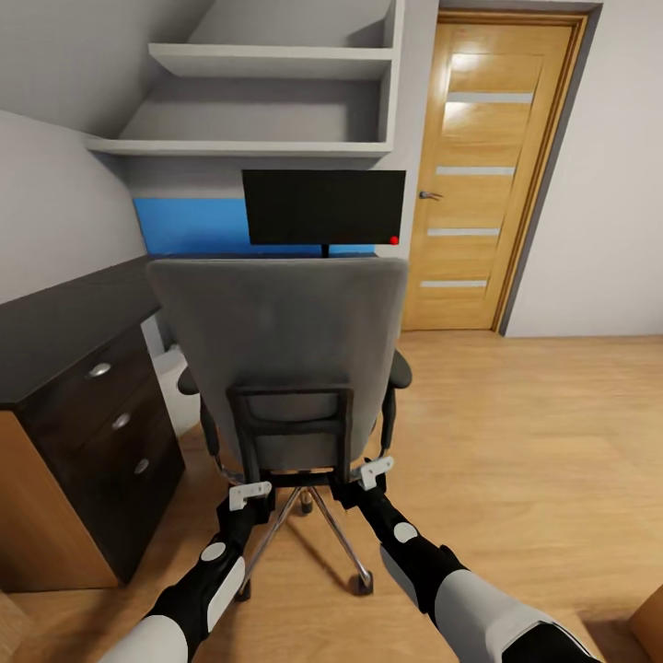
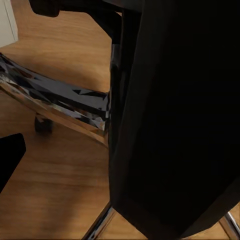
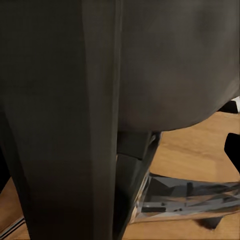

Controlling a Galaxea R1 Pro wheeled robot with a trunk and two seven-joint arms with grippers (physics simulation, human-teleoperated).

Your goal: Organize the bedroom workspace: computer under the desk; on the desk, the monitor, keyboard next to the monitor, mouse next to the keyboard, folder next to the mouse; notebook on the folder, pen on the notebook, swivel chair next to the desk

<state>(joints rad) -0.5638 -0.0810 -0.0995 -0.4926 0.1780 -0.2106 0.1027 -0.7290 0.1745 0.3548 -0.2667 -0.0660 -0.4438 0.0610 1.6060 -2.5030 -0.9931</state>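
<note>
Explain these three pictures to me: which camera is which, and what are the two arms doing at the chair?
The big picture comes from the robot's head, looking down over both arms. Its left hand and right hand are pressed against the lower back frame of the grey swivel chair. Beyond the chair stand the monitor and, on the left, the black desk with three drawers. The other two pictures come from cameras at each wrist: close, dark views of the chair's back and chrome base. Whether either hand is gripping is not clear.
</note>
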